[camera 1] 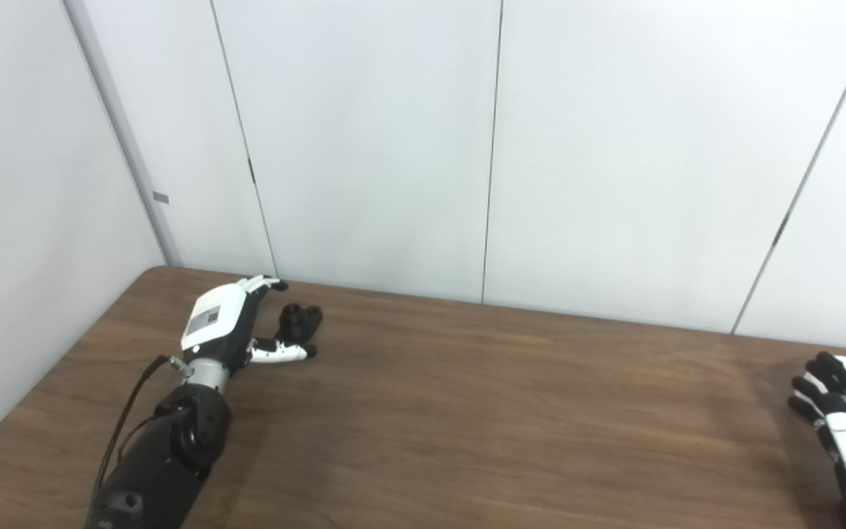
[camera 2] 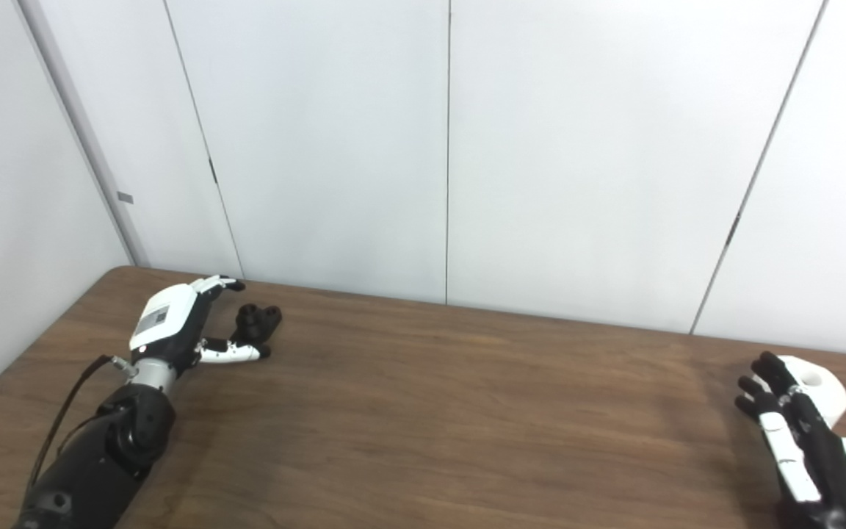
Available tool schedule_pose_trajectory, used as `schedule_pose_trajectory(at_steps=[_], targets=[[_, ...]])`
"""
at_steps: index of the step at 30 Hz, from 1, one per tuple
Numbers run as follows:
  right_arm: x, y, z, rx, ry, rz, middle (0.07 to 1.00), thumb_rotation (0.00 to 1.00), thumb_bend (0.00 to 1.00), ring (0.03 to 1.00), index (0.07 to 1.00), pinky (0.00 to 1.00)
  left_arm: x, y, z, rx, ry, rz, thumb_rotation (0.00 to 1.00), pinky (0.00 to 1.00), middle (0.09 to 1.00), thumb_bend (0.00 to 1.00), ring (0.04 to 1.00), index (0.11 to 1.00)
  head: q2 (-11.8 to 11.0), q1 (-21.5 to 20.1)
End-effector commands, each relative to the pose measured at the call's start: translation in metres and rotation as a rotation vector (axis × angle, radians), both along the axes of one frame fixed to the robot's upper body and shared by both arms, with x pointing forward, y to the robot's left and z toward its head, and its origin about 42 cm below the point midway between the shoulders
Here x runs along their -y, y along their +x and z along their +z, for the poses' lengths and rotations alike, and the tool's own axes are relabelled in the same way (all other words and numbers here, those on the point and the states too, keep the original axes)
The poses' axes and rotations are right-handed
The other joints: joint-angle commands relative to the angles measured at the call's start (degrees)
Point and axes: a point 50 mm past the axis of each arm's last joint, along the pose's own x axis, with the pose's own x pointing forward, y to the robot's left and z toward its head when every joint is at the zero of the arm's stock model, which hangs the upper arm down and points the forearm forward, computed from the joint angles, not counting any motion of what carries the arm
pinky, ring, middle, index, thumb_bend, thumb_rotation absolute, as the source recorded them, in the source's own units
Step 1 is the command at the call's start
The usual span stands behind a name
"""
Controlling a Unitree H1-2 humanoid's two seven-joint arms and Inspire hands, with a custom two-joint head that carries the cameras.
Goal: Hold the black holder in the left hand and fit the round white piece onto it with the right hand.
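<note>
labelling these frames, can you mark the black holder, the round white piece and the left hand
black holder (camera 1: 300,319): left eye view, on its dark knobbed top.
round white piece (camera 2: 823,388): right eye view, on its white top, behind the fingers.
left hand (camera 1: 219,320): left eye view, on the white back of the hand.

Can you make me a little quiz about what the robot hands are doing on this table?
1. True or false: the black holder lies near the table's far left corner.
2. Which robot hand has the round white piece beside it?
3. Is the holder lifted? A) yes B) no, it lies on the table.

Key: 1 true. 2 the right robot hand. 3 B; the left robot hand is open around it.
</note>
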Motion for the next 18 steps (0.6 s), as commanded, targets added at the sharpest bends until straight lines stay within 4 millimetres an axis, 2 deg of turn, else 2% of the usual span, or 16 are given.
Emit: schedule_pose_trajectory(at_steps=[1,3,12,18], targets=[[0.000,0.004,0.019,0.066,-0.016,0.011,0.904,0.66,0.45,0.868,0.878,0.82,-0.010,0.007,0.031,0.077,0.040,-0.012,0.33,0.87,0.898,1.00,0.927,0.791,0.1,0.0],[-0.003,0.004,0.023,0.065,-0.007,0.009,0.902,0.66,0.47,0.869,0.875,0.81,-0.010,0.006,0.030,0.069,0.051,-0.023,0.34,0.86,0.895,1.00,0.924,0.789,0.3,-0.4],[-0.009,0.001,0.032,0.075,-0.014,0.004,0.903,0.66,0.43,0.873,0.880,0.81,-0.005,0.006,0.026,0.055,0.102,-0.063,0.28,0.86,0.839,1.00,0.883,0.742,0.3,-0.7],[-0.010,-0.004,0.037,0.071,0.001,-0.008,0.911,0.66,0.45,0.877,0.885,0.83,-0.004,0.007,0.027,0.045,0.118,-0.079,0.30,0.87,0.836,1.00,0.885,0.748,0.3,-0.7]])
